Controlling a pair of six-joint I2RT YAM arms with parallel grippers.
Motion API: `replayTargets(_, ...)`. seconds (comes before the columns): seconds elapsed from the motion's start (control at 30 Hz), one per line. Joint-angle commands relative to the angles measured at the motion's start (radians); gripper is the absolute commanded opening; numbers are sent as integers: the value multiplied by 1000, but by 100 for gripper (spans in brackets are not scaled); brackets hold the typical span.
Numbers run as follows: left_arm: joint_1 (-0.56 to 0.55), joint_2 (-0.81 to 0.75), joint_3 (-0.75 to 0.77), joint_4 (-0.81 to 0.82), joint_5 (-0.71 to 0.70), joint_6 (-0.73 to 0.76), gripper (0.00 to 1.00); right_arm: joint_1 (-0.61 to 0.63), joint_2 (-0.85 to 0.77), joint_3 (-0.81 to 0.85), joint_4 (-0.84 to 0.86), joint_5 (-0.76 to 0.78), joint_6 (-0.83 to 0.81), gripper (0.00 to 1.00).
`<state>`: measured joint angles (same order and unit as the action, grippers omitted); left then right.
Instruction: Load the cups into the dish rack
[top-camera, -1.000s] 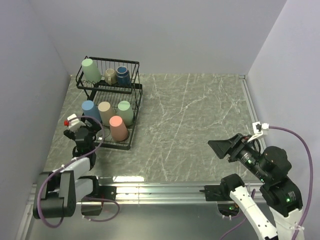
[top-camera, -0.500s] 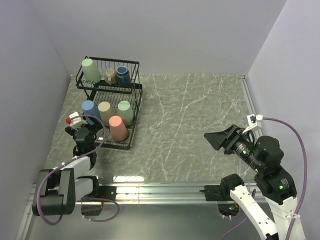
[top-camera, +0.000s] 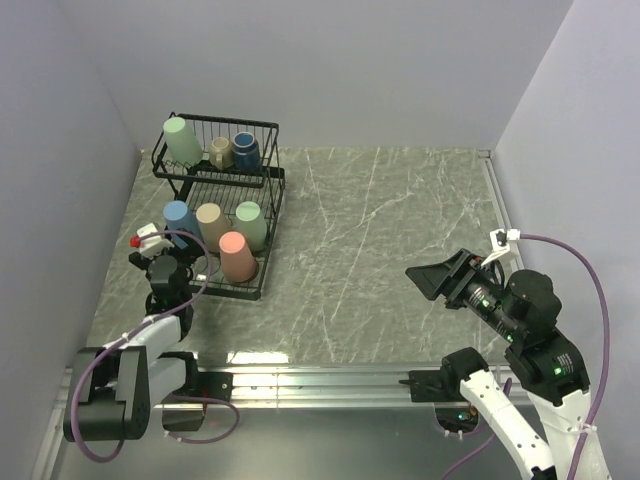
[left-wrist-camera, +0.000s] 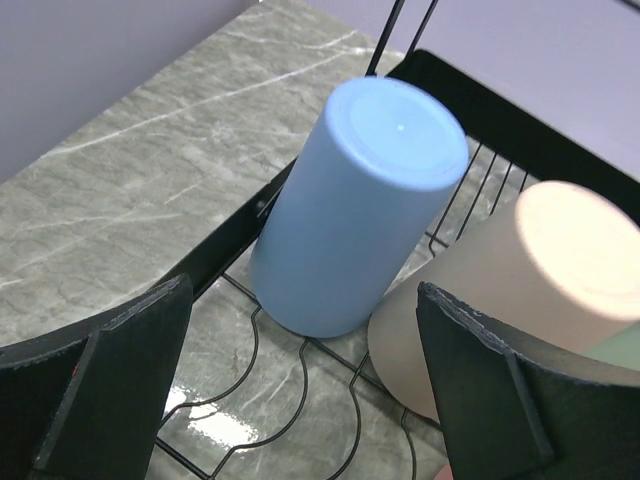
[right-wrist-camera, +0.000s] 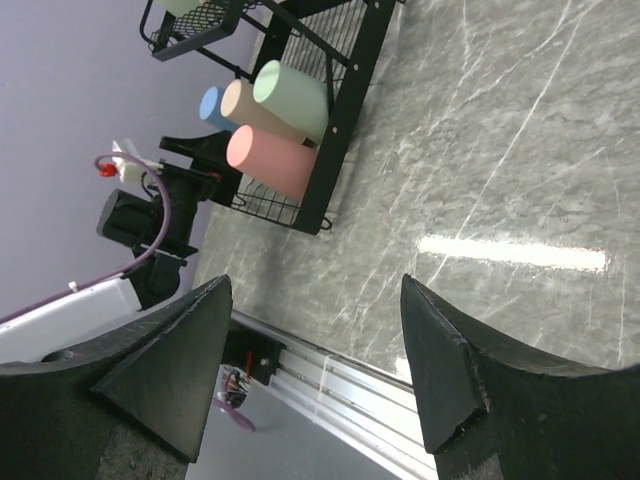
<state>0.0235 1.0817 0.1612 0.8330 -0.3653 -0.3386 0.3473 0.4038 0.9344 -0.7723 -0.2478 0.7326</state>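
Observation:
The black wire dish rack (top-camera: 268, 205) stands at the table's far left. Its upper basket holds a pale green cup (top-camera: 183, 140), a small beige mug (top-camera: 220, 152) and a dark-blue cup (top-camera: 246, 150). On the lower tier lie light blue (top-camera: 180, 218), beige (top-camera: 210, 225), pale green (top-camera: 251, 224) and salmon (top-camera: 238, 257) cups. My left gripper (left-wrist-camera: 320, 400) is open at the rack's near left corner, facing the light blue cup (left-wrist-camera: 360, 200) and the beige cup (left-wrist-camera: 510, 290), holding nothing. My right gripper (top-camera: 436, 282) is open and empty above the table's near right, far from the rack (right-wrist-camera: 340, 110).
Grey walls close in the table on the left, back and right. An aluminium rail (top-camera: 320, 380) runs along the near edge between the arm bases. The left arm (right-wrist-camera: 150, 220) and its purple cable sit just beside the rack's near end.
The right arm has swung slightly left, its open gripper drifting toward the table's middle. The left gripper has barely shifted. The cups have not moved.

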Motion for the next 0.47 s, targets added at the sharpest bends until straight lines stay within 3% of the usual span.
replayTargets(0.0, -5, -28, -14, 44, -21, -22, 100, 2, 12, 4, 18, 4, -33, 75)
replayTargets(0.43, -5, -19, -8, 38, -3, -20, 99, 2, 65, 26, -1, 27, -82, 73)
